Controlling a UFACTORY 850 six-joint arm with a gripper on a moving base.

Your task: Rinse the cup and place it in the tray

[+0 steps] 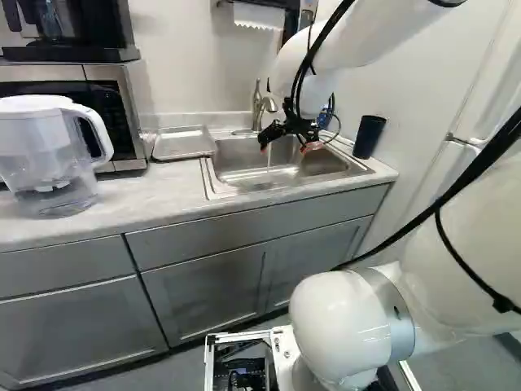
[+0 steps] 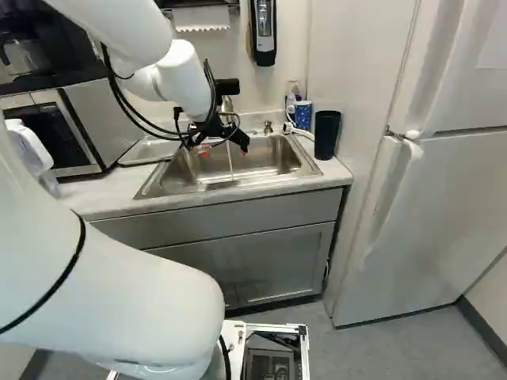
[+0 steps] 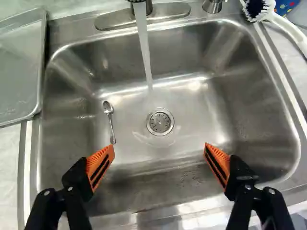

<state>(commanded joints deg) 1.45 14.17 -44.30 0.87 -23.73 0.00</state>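
Dark cup (image 2: 327, 134) | on pale counter (image 1: 138, 199) between sink (image 3: 240, 96) and white fridge (image 2: 444, 229) | water (image 3: 144, 50) running | tool (image 1: 284, 148) spread wide over sink

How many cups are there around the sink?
2: a dark cup right of the sink in the right base view, a blue patterned cup beside it, farther back. Others may be hidden.

Dark cup (image 2: 327, 133) beside the sink (image 2: 272, 158)
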